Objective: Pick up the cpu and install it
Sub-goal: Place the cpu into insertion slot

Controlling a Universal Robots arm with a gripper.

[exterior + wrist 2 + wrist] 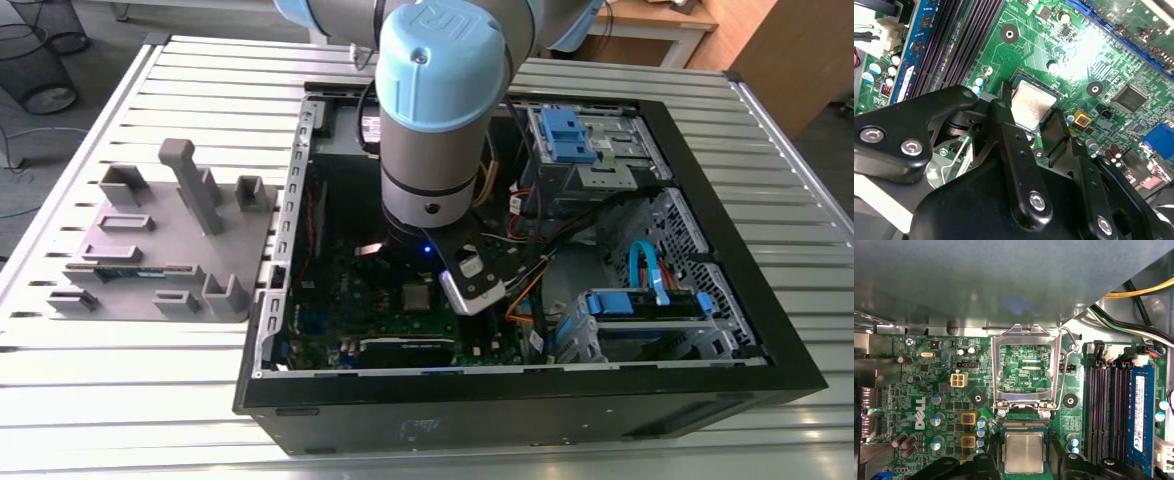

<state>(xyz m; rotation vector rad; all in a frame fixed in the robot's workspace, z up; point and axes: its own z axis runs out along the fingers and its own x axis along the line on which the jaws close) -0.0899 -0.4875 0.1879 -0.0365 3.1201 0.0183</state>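
Note:
The cpu [1034, 102] [1024, 452], a small flat square with a shiny silver top, lies level in the motherboard socket. My gripper [1030, 110] [1024, 463] is shut on the cpu, one black finger [1004, 130] against each of two opposite edges. Just beyond the cpu, the socket's silver hold-down frame [1026, 365] stands flipped open with its lever [1066, 365] swung out. In the exterior view the arm [434, 110] reaches straight down into the open computer case [534, 400], over the green motherboard [387, 335].
Black memory slots [1104, 405] and a blue memory module run beside the socket. Capacitors and connectors crowd the board around it. Cables [1134, 295] and blue drive bays [574, 135] fill the case's far side. A grey tray [147, 250] with upright fixtures stands at the exterior view's left.

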